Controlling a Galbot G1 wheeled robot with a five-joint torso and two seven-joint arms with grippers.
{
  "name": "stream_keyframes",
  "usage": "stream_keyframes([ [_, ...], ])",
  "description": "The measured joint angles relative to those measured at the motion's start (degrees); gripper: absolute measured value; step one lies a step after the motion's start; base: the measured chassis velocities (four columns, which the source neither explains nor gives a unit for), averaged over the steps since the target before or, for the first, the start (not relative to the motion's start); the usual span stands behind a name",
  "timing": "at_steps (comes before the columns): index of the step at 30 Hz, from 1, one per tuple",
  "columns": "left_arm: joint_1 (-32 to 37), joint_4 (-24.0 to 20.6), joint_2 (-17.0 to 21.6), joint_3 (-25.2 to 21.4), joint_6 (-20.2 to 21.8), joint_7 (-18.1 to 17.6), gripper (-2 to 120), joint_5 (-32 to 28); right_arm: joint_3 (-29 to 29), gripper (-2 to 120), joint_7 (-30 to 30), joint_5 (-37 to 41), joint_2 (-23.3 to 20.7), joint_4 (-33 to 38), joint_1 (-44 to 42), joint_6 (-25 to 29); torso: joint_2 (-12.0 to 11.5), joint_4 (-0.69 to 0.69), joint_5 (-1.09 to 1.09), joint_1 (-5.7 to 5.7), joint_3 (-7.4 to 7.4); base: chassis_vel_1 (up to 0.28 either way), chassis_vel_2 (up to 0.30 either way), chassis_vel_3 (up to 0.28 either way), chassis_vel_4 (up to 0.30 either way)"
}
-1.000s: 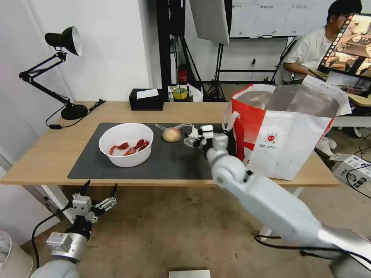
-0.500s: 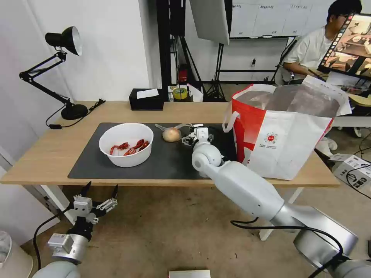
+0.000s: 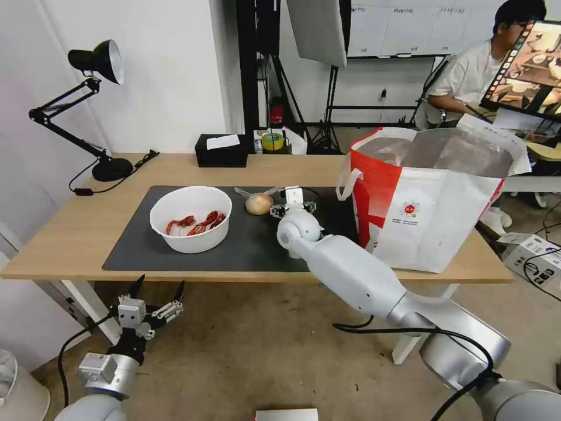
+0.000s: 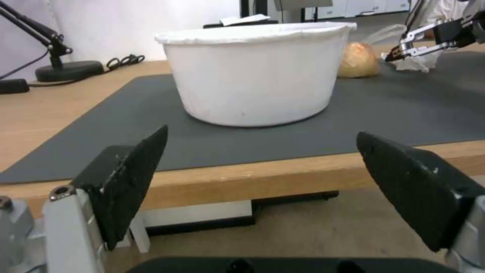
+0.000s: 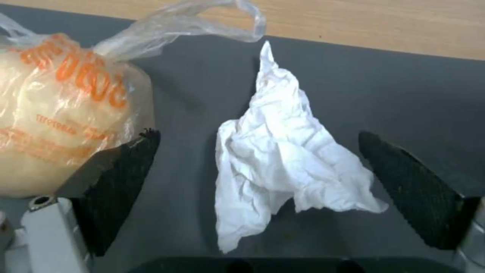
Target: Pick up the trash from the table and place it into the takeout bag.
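White crumpled tissue [image 5: 283,159] beside bagged tan ball [image 5: 60,113]; right gripper [image 5: 257,189] fingers spread around it, left gripper [image 4: 263,189] released.

Right arm stretched forward, right gripper [image 3: 290,206] low with fingers [image 5: 121,178] spread wide. Left arm hanging down low, left gripper [image 3: 156,295] gaping too, pointing forward.

Even bright indoor light, no hard shadows on desk [image 3: 76,234]. Soft shadow under white bowl [image 3: 191,218] on dark mat [image 3: 245,245]. Foil lining of takeout bag [image 3: 429,199] gives dull sheen. Head view bows at edges. Right wrist view: tissue [image 5: 283,159] sharp, near pincer fingers [image 5: 124,182] soft. Left wrist view slightly blurred.
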Motion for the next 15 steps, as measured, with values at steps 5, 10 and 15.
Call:
stream_keyframes([
  [5, -0.05, 0.02, 0.00, 0.06, -0.01, 0.01, 100, 0.00, 0.00, 100, -0.02, 0.40, 0.23, -0.61, 0.16, -0.47, 0.00, 0.00, 0.00, 0.00, 0.00, 0.000, 0.000, 0.000, 0.000],
  [10, 0.16, 0.02, -0.05, 0.06, -0.05, 0.02, 100, 0.00, 0.20, 100, -0.11, 0.66, 0.83, -1.40, 0.07, -0.60, 0.00, 0.00, 0.00, 0.00, 0.00, 0.000, 0.000, 0.000, 0.000],
  [15, 0.21, 0.13, -0.10, 0.43, -0.08, 0.04, 100, 0.08, 0.46, 100, -0.22, 0.28, 1.30, -2.30, -0.14, -0.61, 0.00, 0.00, 0.00, 0.00, 0.00, 0.000, 0.000, 0.000, 0.000],
])
